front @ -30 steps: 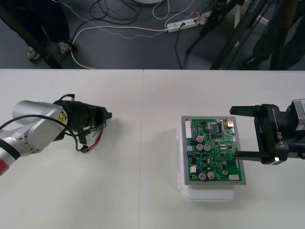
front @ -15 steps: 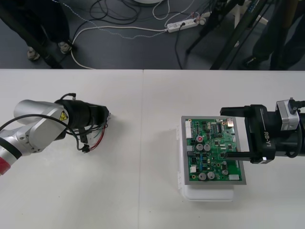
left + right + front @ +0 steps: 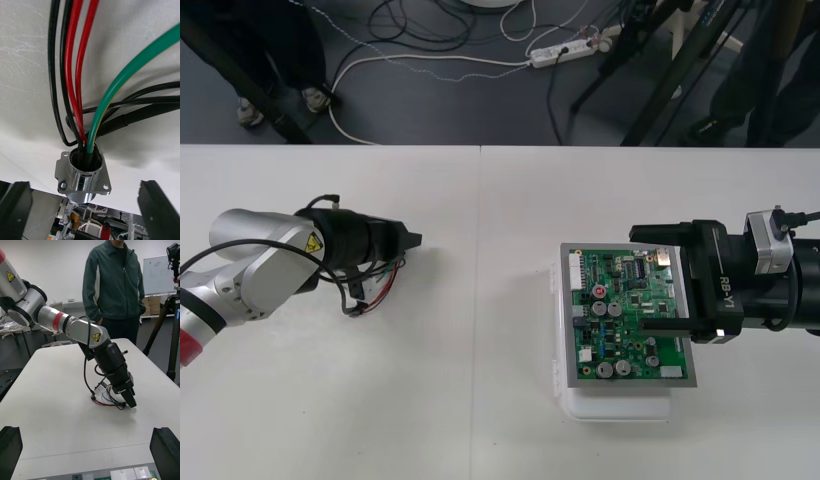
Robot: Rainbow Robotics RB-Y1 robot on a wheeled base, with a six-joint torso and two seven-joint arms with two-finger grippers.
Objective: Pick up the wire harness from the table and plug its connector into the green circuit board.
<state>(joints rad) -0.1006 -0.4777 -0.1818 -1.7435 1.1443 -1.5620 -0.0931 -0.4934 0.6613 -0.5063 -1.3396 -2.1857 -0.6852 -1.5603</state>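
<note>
While the thin red-black-green wire harness (image 3: 383, 291) lies at 9 o'clock, untaken, my left gripper (image 3: 408, 240) sits over it unclenched; right gripper (image 3: 638, 279) gapes over the green rectangular circuit board (image 3: 620, 320), 3 o'clock. Plugging pending.

Right tool (image 3: 638, 279) reads "RB-Y1"; left arm (image 3: 260, 270) bears warning triangle (image 3: 308, 243).

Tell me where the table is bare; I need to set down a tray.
Bare: the table between left end effector and green circuit board, and its near strip. Crowded: wire harness by the left end effector; right end effector over the board.
</note>
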